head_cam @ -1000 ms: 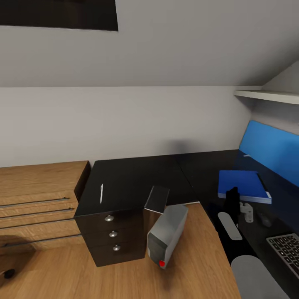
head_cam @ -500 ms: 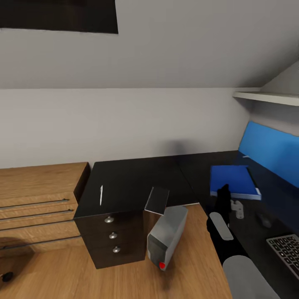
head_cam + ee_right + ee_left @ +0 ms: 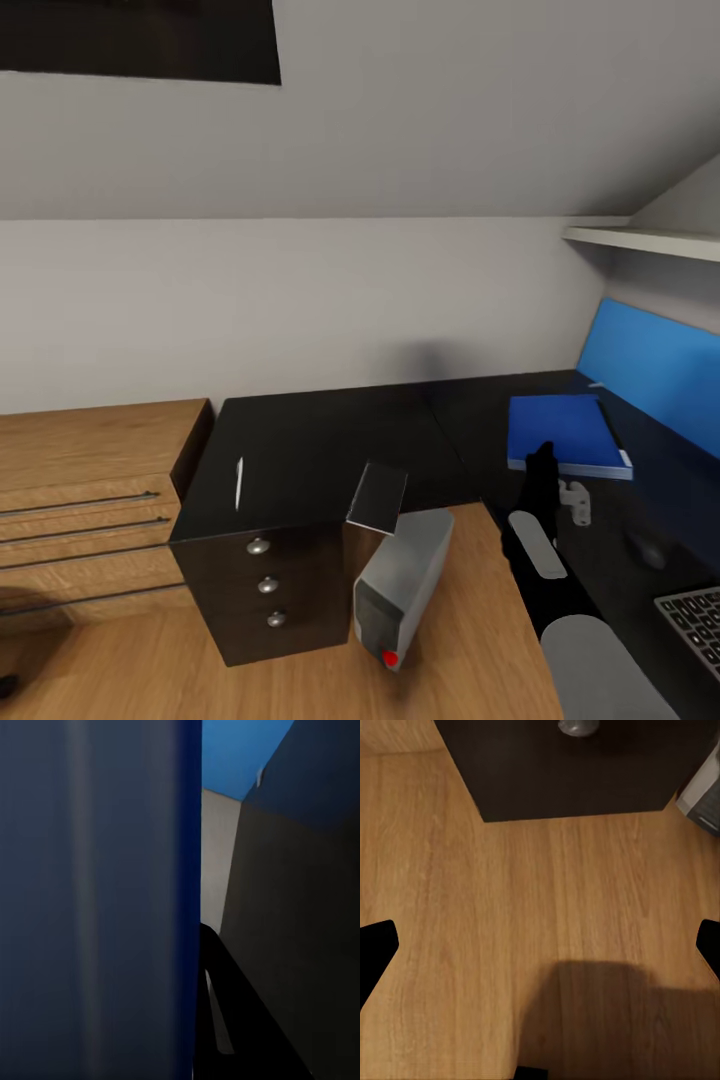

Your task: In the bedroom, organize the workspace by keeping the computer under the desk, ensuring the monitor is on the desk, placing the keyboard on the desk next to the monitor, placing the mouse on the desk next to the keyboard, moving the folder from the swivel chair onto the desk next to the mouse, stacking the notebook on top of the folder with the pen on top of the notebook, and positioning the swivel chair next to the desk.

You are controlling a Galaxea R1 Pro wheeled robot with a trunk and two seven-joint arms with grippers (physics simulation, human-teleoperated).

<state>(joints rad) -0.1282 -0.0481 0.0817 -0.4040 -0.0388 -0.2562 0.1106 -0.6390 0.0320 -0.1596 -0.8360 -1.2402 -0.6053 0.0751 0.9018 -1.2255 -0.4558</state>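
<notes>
The bright blue folder (image 3: 570, 425) lies flat low over the black desk (image 3: 320, 440) at its right wing. My right gripper (image 3: 545, 462) is shut on its near edge. In the right wrist view the folder (image 3: 97, 900) sits pressed against a black finger (image 3: 225, 1020). The white pen (image 3: 238, 483) lies on the desk's left part. The dark glossy notebook (image 3: 377, 497) hangs tilted over the desk's front edge. Below it the silver-grey computer (image 3: 400, 585) leans on the floor. The mouse (image 3: 648, 548) and the keyboard (image 3: 695, 615) lie on the desk at the right. My left gripper (image 3: 540, 945) is open over the wooden floor.
Black drawers (image 3: 265, 590) stand under the desk's left end, and a light wooden drawer chest (image 3: 80, 480) is beside them. A blue back panel (image 3: 650, 370) and a white shelf (image 3: 650, 240) rise at the right. The drawer unit (image 3: 577, 772) is close ahead of the left gripper.
My right gripper has carried the folder leftward and farther in over the desk. The view has tilted slightly. Pen, notebook and computer have stayed put.
</notes>
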